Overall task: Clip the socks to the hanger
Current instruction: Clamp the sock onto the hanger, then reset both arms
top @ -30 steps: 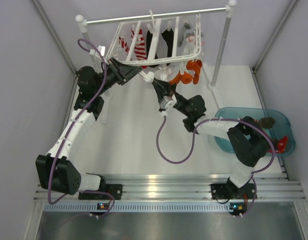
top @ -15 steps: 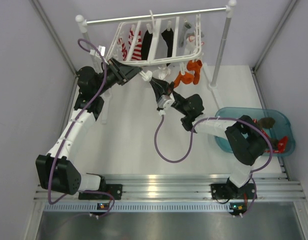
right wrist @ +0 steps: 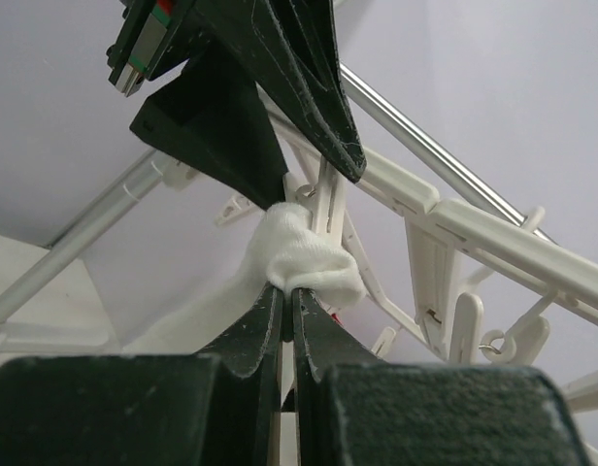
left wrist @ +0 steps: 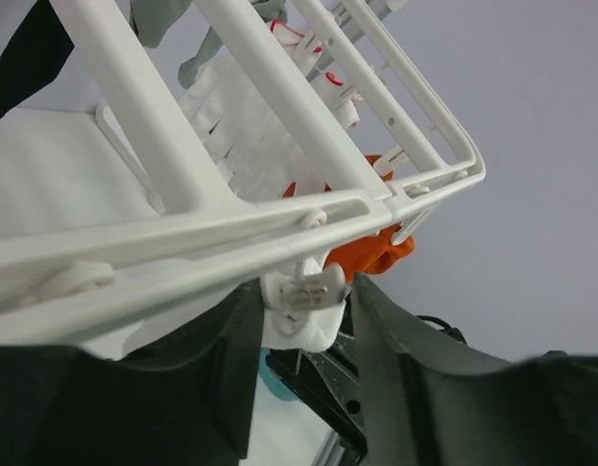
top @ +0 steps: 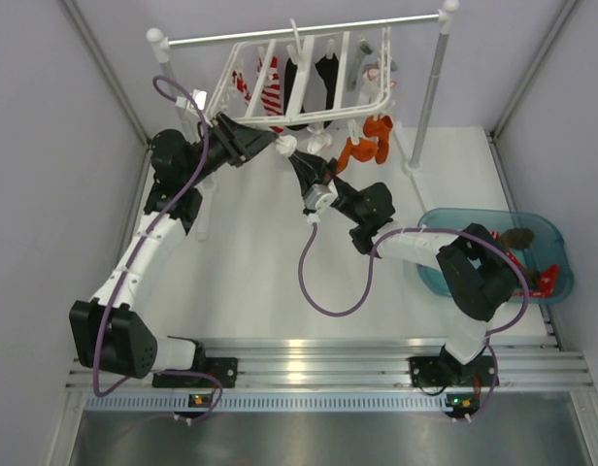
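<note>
White sock (right wrist: 304, 257): bunched, pinched at the tips of the right gripper (right wrist: 287, 288), fingers pressed together on the fabric. Held up against the underside of the hanger (left wrist: 280, 97), directly beneath a clip (left wrist: 304, 289) on its near edge bar.

Left gripper (left wrist: 304, 301): reaching in from the other side, tip to tip with the right gripper. One finger on each side of the clip, opening, with the white sock just below.

Hung from the hanger beyond both grippers:
- orange sock (top: 362, 146), nearest, just past the right gripper's tips;
- red-and-white striped sock (top: 270, 97), above the left gripper;
- black socks (top: 291, 87), further in;
- grey sock (top: 362, 73), at the far corner.

Silver rail (top: 309, 31): above and beyond the grippers, carrying the hanger by its hook.

Blue-green bin (top: 435, 277): on the table, well behind the right gripper, beside that arm's elbow. Contents: one brown sock (top: 517, 236) at the back, one red piece (top: 547, 280) at the outer end, too small to identify. Remainder hidden by the arm.
</note>
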